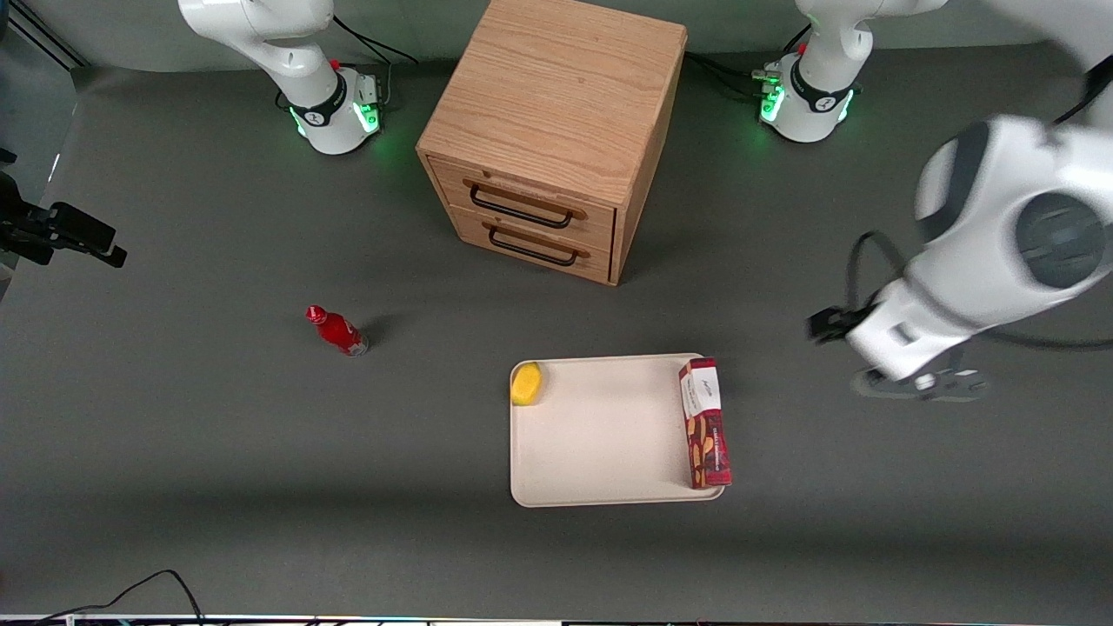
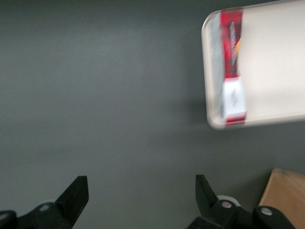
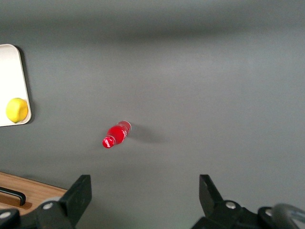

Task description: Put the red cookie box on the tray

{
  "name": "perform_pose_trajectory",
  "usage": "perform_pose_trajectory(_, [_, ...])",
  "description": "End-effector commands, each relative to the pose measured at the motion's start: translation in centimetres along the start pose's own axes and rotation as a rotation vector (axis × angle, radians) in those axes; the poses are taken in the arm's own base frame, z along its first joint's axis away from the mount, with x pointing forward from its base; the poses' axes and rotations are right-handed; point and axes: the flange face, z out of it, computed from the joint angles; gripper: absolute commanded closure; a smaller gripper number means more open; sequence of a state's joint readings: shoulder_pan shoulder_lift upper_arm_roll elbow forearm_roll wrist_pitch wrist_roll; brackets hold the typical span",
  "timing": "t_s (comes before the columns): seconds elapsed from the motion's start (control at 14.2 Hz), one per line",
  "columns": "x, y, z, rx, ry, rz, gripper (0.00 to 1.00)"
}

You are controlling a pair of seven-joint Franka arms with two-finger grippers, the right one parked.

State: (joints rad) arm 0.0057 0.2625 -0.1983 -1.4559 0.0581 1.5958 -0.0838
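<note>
The red cookie box lies flat on the cream tray, along the tray's edge toward the working arm's end, white panel pointing toward the cabinet. My left gripper hovers over bare table beside the tray, toward the working arm's end, apart from the box. In the left wrist view the gripper is open and empty, with only grey table between its fingers; the box and the tray show some way off.
A yellow lemon sits in the tray's corner toward the parked arm. A small red bottle lies on the table toward the parked arm's end. A wooden two-drawer cabinet stands farther from the front camera than the tray.
</note>
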Motion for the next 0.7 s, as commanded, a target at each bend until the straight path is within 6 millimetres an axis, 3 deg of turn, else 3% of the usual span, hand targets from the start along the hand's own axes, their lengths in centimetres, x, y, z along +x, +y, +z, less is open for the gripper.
perform_pose_trajectory(0.0, [-4.6,-6.7,-3.1,-0.066,-0.042,0.092,0.0])
perform_pose_trajectory(0.14, [-6.7,-9.2,-3.5,-0.084,-0.068,0.138,0.0])
perform_pose_trajectory(0.28, [-8.6,-10.2,-3.9,-0.084,-0.063,0.123,0.0])
perform_pose_trajectory(0.49, [-8.5,-10.0,-5.9,-0.054,-0.044,0.138,0.0])
perform_pose_trajectory(0.63, [-8.2,-9.6,-6.2,-0.019,-0.046,0.148,0.0])
